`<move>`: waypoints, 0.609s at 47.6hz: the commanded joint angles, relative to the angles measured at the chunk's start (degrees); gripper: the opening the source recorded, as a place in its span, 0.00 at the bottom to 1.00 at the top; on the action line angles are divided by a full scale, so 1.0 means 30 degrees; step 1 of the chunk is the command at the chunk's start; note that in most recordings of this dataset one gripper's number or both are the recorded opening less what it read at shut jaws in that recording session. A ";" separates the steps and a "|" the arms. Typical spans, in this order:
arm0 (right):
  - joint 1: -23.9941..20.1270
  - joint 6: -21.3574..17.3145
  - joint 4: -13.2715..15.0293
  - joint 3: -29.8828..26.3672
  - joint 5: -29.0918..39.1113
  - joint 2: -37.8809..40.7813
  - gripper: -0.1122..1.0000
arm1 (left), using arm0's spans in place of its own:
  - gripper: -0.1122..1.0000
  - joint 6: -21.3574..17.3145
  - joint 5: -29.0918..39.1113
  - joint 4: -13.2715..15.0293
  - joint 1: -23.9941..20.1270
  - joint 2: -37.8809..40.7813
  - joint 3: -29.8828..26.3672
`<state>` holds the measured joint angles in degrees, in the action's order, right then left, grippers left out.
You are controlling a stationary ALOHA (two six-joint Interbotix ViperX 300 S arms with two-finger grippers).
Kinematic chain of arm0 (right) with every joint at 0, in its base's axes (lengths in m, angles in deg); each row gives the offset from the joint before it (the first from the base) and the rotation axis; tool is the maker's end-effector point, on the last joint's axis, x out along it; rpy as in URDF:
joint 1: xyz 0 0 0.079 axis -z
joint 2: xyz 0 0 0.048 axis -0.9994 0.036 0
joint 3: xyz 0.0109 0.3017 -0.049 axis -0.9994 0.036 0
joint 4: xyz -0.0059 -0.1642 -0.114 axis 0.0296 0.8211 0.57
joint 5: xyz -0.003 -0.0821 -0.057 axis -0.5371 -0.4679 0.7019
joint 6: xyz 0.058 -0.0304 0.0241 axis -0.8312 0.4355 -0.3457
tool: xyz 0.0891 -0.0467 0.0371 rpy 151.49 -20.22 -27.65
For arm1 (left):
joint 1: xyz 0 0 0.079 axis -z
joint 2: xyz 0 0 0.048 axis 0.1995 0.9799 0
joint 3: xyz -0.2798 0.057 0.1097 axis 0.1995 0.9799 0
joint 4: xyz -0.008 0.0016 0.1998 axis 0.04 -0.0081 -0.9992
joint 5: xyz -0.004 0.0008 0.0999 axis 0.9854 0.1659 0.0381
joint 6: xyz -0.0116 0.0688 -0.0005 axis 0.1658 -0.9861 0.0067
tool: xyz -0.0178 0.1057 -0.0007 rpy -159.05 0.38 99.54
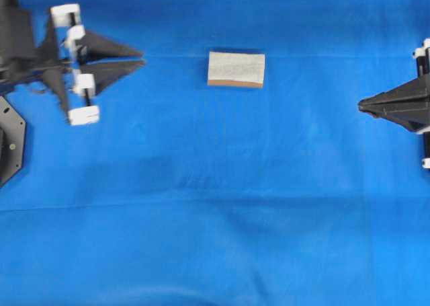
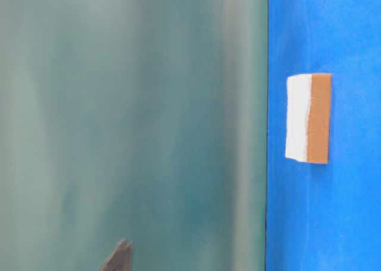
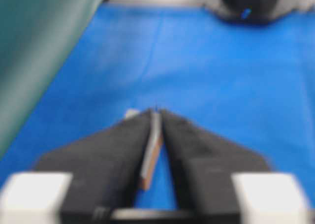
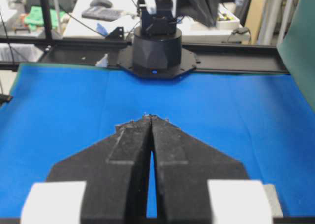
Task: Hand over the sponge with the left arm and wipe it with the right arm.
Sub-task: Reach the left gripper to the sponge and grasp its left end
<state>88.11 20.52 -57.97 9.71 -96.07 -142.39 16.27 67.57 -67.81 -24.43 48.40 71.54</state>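
Task barely begun. Sponge (image 1: 236, 69) lies flat on blue cloth (image 1: 215, 218), untouched, well ahead of left gripper (image 1: 139, 57), whose jaws stand slightly parted, holding nothing. Right gripper (image 1: 363, 105) closed, empty, farther off. Pickup, handover, wipe all left.

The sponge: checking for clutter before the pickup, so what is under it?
The sponge lies flat on the blue cloth. Only cloth shows around it; the patch directly beneath is covered.

Robotics lab, cluttered workbenches (image 4: 98, 12), blue-covered table (image 4: 236, 115), black frame rail (image 4: 236, 61)
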 commanded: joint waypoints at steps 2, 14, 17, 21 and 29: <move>0.0029 -0.0029 0.0029 -0.0498 -0.0088 0.0117 0.10 | 0.43 -0.0439 0.0117 0.0029 -0.0439 0.2168 -0.1611; 0.0029 -0.0059 0.0029 -0.0439 -0.0117 0.0352 0.10 | 0.94 -0.1758 0.1963 0.0029 -0.1377 0.7207 -0.4395; 0.0029 -0.0059 0.0029 -0.0439 -0.0117 0.0381 0.10 | 0.95 -0.2139 0.2080 0.0029 -0.1465 0.8408 -0.4951; 0.0029 -0.0059 0.0029 -0.0410 -0.0088 0.0410 0.10 | 0.95 -0.2402 0.2080 0.0029 -0.1553 1.0078 -0.5830; 0.0029 -0.0059 0.0000 -0.0381 -0.0059 0.0498 0.10 | 0.94 -0.3076 0.2080 0.0029 -0.1816 1.2598 -0.7002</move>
<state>88.11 20.43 -57.97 9.71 -95.98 -141.34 7.57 74.16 -67.81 -29.35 84.52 52.82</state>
